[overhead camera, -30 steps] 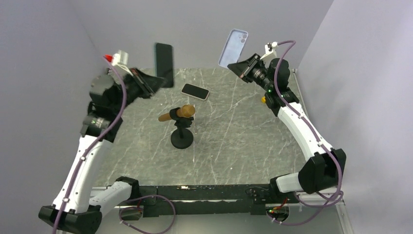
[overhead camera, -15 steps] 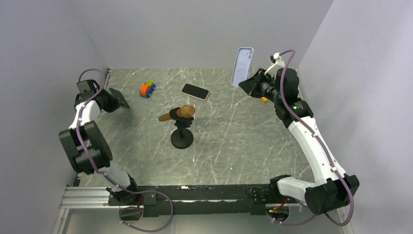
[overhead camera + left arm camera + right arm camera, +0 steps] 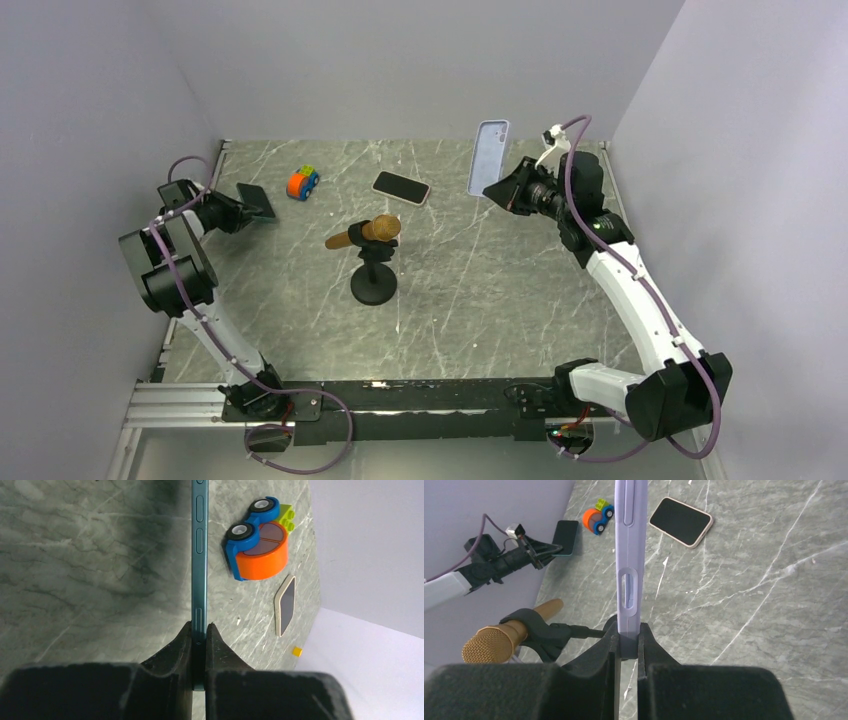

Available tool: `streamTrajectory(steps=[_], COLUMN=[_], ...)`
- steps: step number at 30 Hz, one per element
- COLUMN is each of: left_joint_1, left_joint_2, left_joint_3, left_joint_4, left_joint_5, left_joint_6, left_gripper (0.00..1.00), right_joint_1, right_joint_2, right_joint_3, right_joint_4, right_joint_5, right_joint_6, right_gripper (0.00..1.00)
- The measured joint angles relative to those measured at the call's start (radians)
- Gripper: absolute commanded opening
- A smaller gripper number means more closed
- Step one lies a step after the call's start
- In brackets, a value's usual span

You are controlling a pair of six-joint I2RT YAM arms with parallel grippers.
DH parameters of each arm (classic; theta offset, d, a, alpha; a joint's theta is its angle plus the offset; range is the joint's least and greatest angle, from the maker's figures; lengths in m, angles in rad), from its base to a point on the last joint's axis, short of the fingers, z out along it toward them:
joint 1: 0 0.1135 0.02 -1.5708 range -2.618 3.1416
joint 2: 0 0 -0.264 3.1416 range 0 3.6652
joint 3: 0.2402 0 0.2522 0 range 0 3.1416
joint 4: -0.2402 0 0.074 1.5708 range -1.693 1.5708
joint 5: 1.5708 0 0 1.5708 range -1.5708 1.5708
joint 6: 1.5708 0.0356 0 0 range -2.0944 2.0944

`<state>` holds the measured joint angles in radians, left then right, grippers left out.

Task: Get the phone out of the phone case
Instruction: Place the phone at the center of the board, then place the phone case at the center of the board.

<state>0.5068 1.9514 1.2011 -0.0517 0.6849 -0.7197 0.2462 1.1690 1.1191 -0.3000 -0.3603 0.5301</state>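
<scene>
1. Phone (image 3: 199, 580): blue frame, out of its case, at far-L side of table (image 3: 500, 290), close to L wall and low over the marble. L wrist cam sees it edge-on w/ side buttons showing. Can't tell if it touches the surface.
2. L gripper (image 3: 199, 632): jaws nearly closed, pinching the phone's near end, one finger on each face.
3. Phone case (image 3: 488, 155): lilac, held upright in the air over far-R part of table, camera cut-out at top. Well apart from the phone, on the opposite side of the workspace.
4. R gripper (image 3: 629, 630): jaws narrow, clamped on the case's bottom edge. Case rises straight up from btwn the fingers; a side slot shows in R wrist cam.
5. Second phone (image 3: 401, 187): dark screen up, pale rim, lying flat at far-centre of table, btwn the two grippers and touching neither.
6. Toy car (image 3: 302, 182): orange body, blue wheel guards, green block on it. On table just R of the held phone, not touching it.
7. Mic (image 3: 365, 232): gold head, clipped on a black stand (image 3: 374, 285) w/ round base, mid-table, nearer the arm bases than the second phone.
8. Small yellow block (image 3: 297, 651): on table beyond the second phone in L wrist cam, near the wall.
</scene>
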Motion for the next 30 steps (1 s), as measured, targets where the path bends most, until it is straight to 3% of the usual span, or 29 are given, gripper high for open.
streamTrajectory(steps=[7, 12, 17, 19, 20, 22, 30], left_joint_1=[-0.013, -0.031, -0.043, -0.046, -0.046, -0.047, -0.048], left_joint_2=[0.038, 0.051, 0.054, 0.054, 0.054, 0.048, -0.068], left_joint_3=[0.008, 0.026, 0.034, 0.047, 0.053, 0.075, 0.108], left_joint_4=[0.007, -0.028, -0.121, -0.161, -0.177, -0.217, -0.347], left_joint_5=[-0.001, -0.02, -0.066, -0.087, -0.098, -0.113, -0.241], left_joint_6=[0.002, 0.013, 0.027, 0.028, 0.033, 0.016, 0.019], left_gripper=[0.14, 0.37, 0.51, 0.72, 0.87, 0.98, 0.99], right_joint_1=[0.0, -0.002, -0.008, -0.011, -0.013, -0.023, -0.173], right_joint_2=[-0.01, -0.027, -0.027, -0.026, -0.026, -0.019, 0.056], right_joint_3=[-0.016, -0.015, -0.014, -0.014, -0.014, -0.014, -0.063], right_joint_4=[0.021, 0.023, -0.003, -0.009, -0.01, -0.015, -0.032], right_joint_5=[-0.016, -0.011, 0.005, 0.017, 0.023, 0.037, 0.057], right_joint_6=[0.027, 0.028, 0.018, 0.013, 0.012, 0.012, 0.04], right_gripper=[0.0, 0.0, 0.0, 0.0, 0.0, 0.0, 0.0])
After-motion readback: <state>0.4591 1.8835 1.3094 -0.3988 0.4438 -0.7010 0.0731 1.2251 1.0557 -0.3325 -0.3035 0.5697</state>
